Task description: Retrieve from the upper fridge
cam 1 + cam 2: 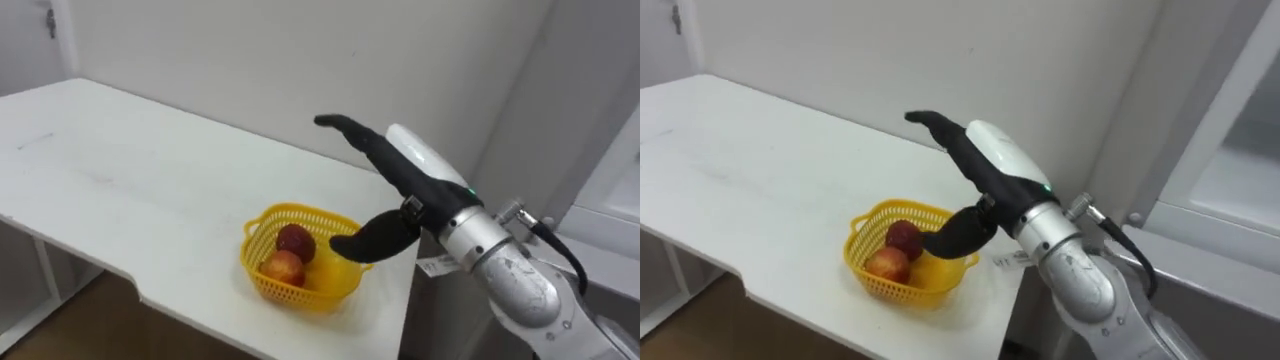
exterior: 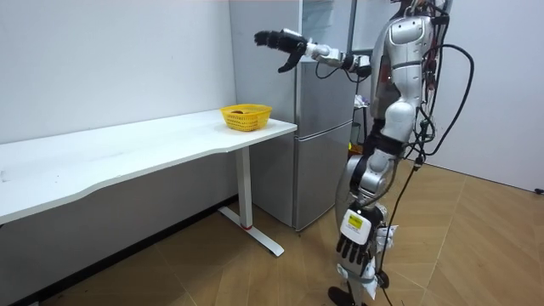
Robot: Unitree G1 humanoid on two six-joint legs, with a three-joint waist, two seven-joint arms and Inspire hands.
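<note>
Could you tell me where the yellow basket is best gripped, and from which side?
Likely its rim, from above on the robot's side: the basket stands upright and open-topped near the table's end, two fruits fill its middle, and the open right hand hovers above it.

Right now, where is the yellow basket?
In the left eye view the yellow basket sits near the white table's right-hand end, by the fridge, holding two reddish fruits, with the robot's right hand open above it.

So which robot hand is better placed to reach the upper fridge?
The right robot hand: raised, open, level with the upper fridge. The left robot hand hangs low by its leg.
</note>
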